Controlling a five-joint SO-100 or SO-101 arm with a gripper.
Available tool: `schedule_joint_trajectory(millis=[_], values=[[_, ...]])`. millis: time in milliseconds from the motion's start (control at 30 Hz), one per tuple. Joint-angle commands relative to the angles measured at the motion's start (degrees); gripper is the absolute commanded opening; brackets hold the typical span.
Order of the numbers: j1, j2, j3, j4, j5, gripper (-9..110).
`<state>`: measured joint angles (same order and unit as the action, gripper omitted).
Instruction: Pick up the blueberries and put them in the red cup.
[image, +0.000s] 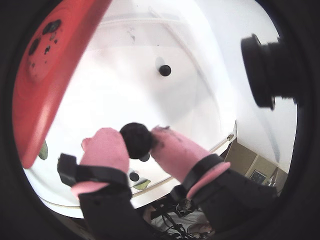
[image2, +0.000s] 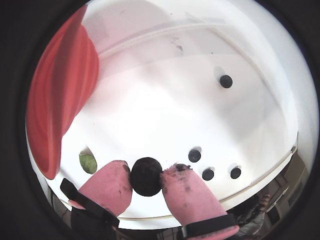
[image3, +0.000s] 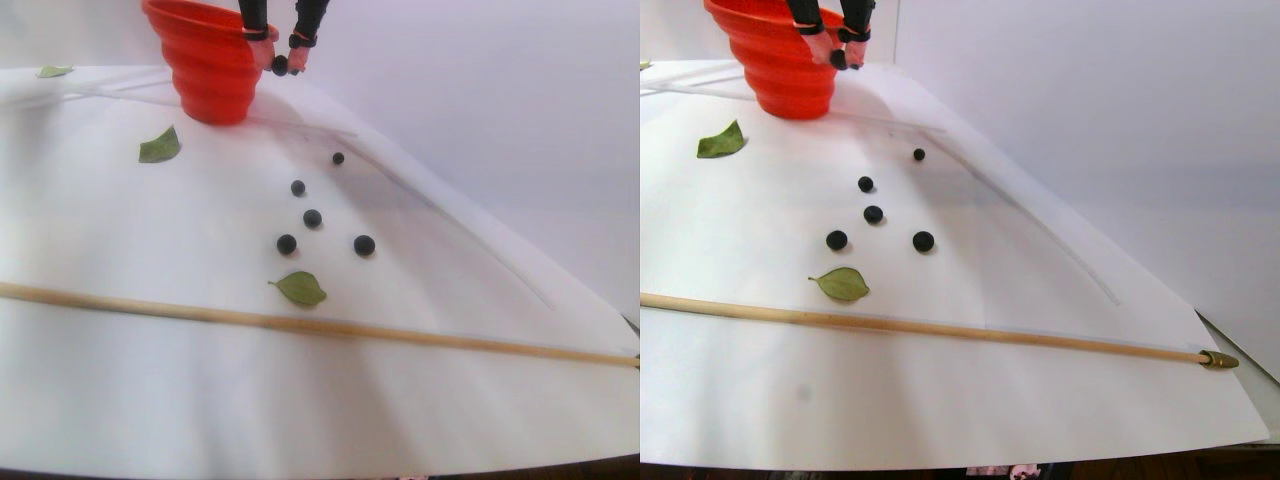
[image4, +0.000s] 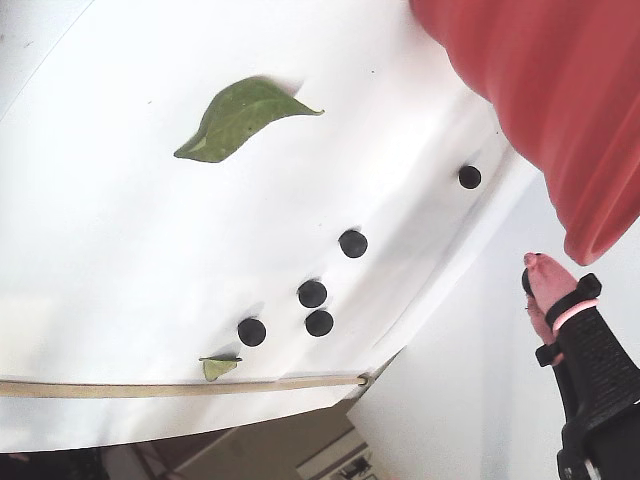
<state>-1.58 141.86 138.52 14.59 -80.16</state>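
Pink-tipped gripper (image2: 146, 177) pinches one round blueberry (image2: 146, 176), raised beside the rim of the upright red cup (image3: 210, 60), whose mouth faces up and is partly cut off. Five blueberries (image3: 312, 218) lie scattered on the white table (image3: 120, 240) near two leaves (image3: 300, 288).

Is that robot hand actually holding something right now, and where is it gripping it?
Yes. The hand pinches one large blueberry by its opposite sides, between the two pink fingertips, held up beside the red cup.
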Motion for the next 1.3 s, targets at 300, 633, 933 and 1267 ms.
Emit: schedule_joint_trajectory(millis=[300, 633, 933, 1267], values=[[-3.96, 9.05, -8.53, 4.75, 0.62, 11], [-4.92, 12.66, -8.61, 8.7, -0.62, 11], [-5.63, 14.85, -9.32, 10.81, -1.49, 11], [-9.4, 12.3, -8.53, 3.6, 0.26, 11]])
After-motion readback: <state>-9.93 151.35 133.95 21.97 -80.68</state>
